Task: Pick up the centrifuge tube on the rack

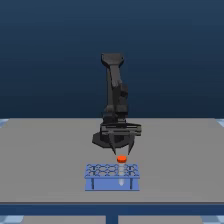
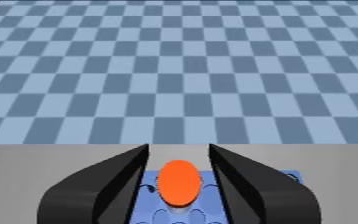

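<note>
**Centrifuge tube, seated in rack, gripper in position**

Centrifuge tube (image 1: 122,160): stands upright in a hole of the rack (image 1: 112,178), toward the exterior view's right. Only its round, smooth orange-red cap shows clearly; the body below is mostly hidden in the rack.

Rack: small light-blue rectangular block, top a grid of round holes, two dark vertical marks on its face. Sits on a flat grey table (image 1: 45,155).

Gripper (image 1: 122,150): black, two tapered fingers (image 2: 113,177) pointing down, jaws apart and straddling the cap with a gap on each side, not yet clamped. Judged placement: centred over the tube so that closing takes it at or just under the cap.

Floor (image 2: 179,70): blue checkered pattern, seen beyond the table edge.
</note>
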`<action>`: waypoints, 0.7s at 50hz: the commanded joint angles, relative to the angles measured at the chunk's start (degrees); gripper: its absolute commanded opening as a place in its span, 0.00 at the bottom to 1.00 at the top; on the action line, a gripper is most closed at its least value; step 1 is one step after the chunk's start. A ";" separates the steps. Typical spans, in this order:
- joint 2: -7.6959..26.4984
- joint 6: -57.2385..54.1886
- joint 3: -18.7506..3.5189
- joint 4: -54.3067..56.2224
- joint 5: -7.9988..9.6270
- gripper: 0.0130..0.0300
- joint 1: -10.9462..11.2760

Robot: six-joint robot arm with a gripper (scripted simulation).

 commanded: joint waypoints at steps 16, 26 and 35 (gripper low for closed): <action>-0.18 5.53 0.78 -5.53 -0.44 1.00 0.01; -0.04 8.86 1.15 -8.83 -0.77 1.00 0.01; 0.38 10.51 1.21 -10.45 -1.05 1.00 0.01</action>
